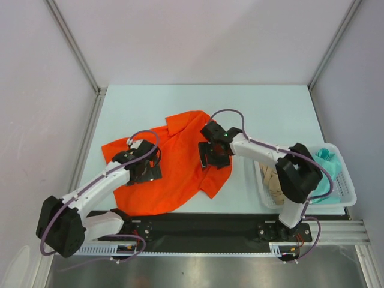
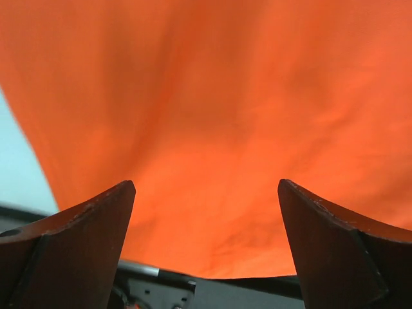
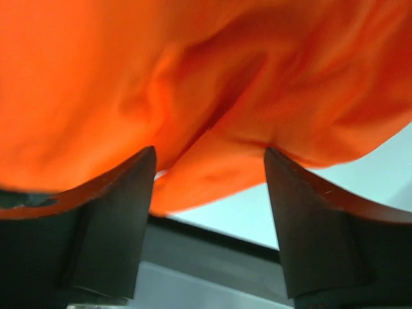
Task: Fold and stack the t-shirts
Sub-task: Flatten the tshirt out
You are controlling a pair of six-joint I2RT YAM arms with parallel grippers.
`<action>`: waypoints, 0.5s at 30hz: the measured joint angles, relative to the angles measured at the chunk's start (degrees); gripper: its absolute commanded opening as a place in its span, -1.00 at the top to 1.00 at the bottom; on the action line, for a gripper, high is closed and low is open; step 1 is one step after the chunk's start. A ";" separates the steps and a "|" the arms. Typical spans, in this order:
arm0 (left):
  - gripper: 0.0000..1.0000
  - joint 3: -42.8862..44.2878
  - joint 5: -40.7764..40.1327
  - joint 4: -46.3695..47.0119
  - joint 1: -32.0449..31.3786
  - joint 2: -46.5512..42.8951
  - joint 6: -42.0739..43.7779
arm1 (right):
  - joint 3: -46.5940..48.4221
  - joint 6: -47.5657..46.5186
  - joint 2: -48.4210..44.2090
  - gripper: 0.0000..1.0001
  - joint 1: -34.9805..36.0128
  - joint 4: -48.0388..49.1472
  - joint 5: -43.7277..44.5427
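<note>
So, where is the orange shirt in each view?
Top external: orange shirt spread centre-left on the table.
Left wrist: orange shirt fills nearly the whole picture.
Right wrist: orange shirt bunched across the upper part.
Shared landmark: pale table beside the shirt's edge.

orange t-shirt [image 1: 180,174]: soft matt cloth, creased. table [image 1: 270,108]: smooth, pale, faint sheen. basket [image 1: 348,191], right: white plastic mesh. near rail [image 1: 342,228]: bare metal.
</note>
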 measured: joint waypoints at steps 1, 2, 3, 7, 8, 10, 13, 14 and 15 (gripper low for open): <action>-0.99 -0.76 -0.52 -1.44 0.22 0.90 -2.25 | 1.95 0.33 2.12 -0.49 0.52 -0.57 2.99; -1.00 -1.18 -0.90 -2.32 0.42 1.22 -3.78 | 3.04 0.35 3.50 -0.50 0.85 -0.79 5.55; -0.98 -1.68 -1.05 -2.82 1.01 1.25 -5.62 | 3.37 0.33 4.11 -0.50 0.98 -0.98 7.26; -0.83 -5.99 0.68 0.26 7.74 0.68 -9.62 | 3.41 -0.22 4.96 -0.47 0.42 -2.56 11.85; -0.76 -7.23 1.38 0.92 9.46 1.05 -10.03 | 3.39 -0.35 5.16 -0.46 0.22 -2.56 12.24; -0.66 -8.96 2.73 1.95 11.47 3.45 -10.97 | 3.21 -0.85 5.62 -0.42 -0.17 -2.56 13.03; -0.35 -9.01 5.01 4.44 11.89 7.82 -11.87 | 2.58 -1.46 5.70 -0.32 -0.72 -2.49 13.60; 0.07 -8.52 5.51 5.14 11.93 8.76 -12.09 | 2.36 -1.68 5.70 -0.28 -0.92 -2.36 13.49; 0.31 -7.89 6.34 5.68 11.98 9.79 -12.46 | 1.95 -1.88 5.70 -0.18 -1.38 -2.03 13.18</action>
